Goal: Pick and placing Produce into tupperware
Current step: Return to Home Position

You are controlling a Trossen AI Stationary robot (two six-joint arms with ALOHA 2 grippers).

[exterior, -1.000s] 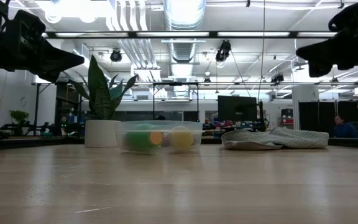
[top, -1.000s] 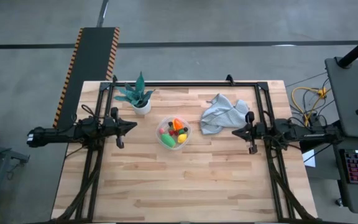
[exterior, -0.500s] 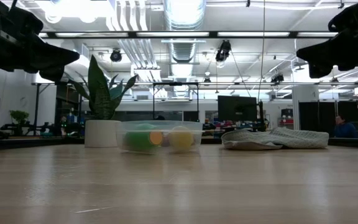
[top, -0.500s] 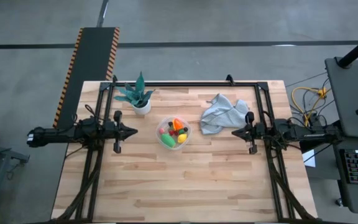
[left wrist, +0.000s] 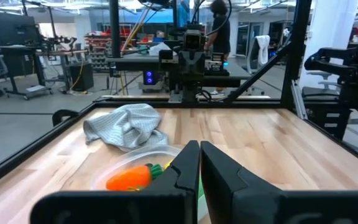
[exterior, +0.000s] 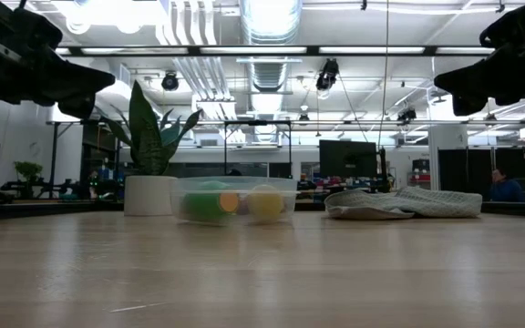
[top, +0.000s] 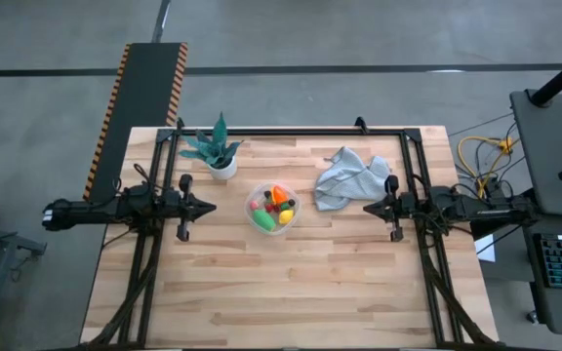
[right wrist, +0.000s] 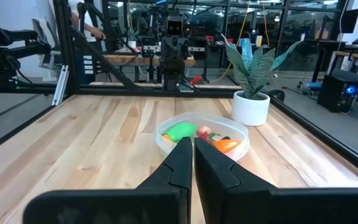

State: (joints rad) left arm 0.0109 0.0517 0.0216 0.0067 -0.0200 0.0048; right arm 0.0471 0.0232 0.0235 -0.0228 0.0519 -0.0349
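The clear round tupperware (top: pixel 273 209) stands near the table's middle, resting on its base, with the toy produce (top: pixel 277 203) inside it: green, orange, yellow, red and dark pieces. It also shows in the low view as the tupperware (exterior: pixel 233 199) and in the right wrist view as the tupperware (right wrist: pixel 202 136). My left gripper (top: pixel 211 207) hovers shut above the table to the tub's left. My right gripper (top: pixel 367 207) hovers shut to its right. Neither touches anything. In the left wrist view an orange carrot piece (left wrist: pixel 129 178) shows behind my left gripper (left wrist: pixel 200 149).
A teal-leaved plant in a white pot (top: pixel 219 154) stands far-left of the tub. A crumpled grey-blue cloth (top: pixel 349 176) lies far-right of it, close to my right gripper. A black frame (top: pixel 291 131) rims the table. Bare wood lies toward the near edge.
My left gripper has moved slightly toward the table's near edge, staying shut. The tub, the produce and my right gripper have kept still.
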